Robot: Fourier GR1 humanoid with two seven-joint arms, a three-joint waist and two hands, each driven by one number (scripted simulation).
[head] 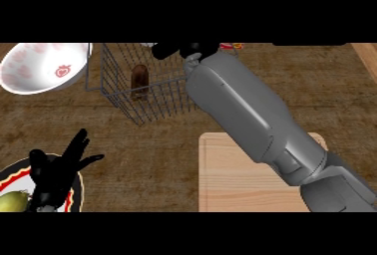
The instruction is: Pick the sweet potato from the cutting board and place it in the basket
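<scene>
The brown sweet potato lies inside the wire basket at the top middle, close to its left wall. My right forearm reaches diagonally from the lower right over the basket's right side. My right hand hovers at the basket's far rim, open and holding nothing, to the right of and beyond the sweet potato. The light wooden cutting board at the lower middle has nothing on its visible part, and my arm hides its right side. At the lower left, my left hand rests open with its fingers up.
A white bowl with a red pattern stands at the top left beside the basket. A plate with a red and black rim sits under my left hand, with a yellow-green fruit on it. Brown counter lies between basket and board.
</scene>
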